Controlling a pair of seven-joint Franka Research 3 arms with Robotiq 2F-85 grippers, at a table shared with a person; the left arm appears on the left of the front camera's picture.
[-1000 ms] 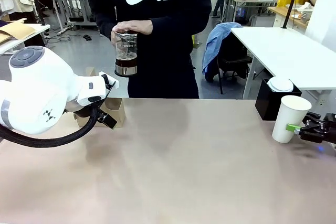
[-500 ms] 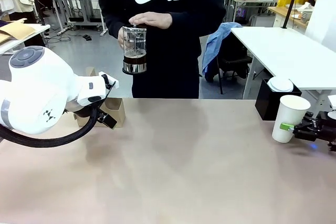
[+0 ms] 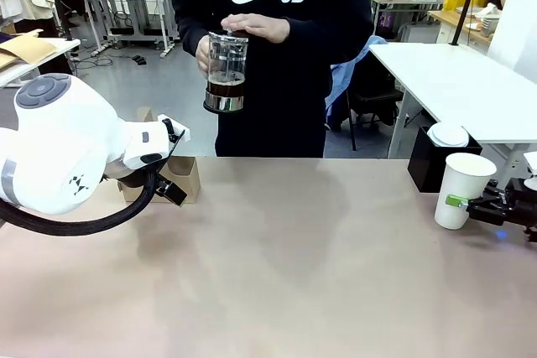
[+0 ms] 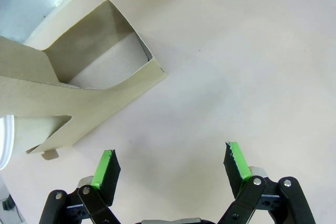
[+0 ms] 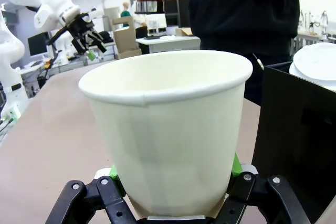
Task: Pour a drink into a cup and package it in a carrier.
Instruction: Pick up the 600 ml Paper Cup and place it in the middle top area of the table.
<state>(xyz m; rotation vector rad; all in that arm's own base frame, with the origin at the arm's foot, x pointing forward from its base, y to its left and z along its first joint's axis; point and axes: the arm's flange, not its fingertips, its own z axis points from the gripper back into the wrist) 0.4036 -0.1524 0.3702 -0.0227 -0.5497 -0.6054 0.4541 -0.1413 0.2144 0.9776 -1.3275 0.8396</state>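
Right gripper [image 3: 457, 202]: jaws clenched low on the cup [image 3: 464, 184], at the table's [image 3: 294, 274] right edge.
Left gripper [image 4: 170, 163]: jaws released, empty, beside the carrier [image 4: 79, 93].
Drink [image 3: 226, 88]: in the French press [image 3: 226, 60], held up under the person's hand [image 3: 256, 28], well apart from the cup.
Risk: the squeeze may buckle the paper wall; with so low a grip, a filled cup may tip and spill.

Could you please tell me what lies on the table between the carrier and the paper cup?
Nothing does: in the front view the table is bare between the carrier and the paper cup.
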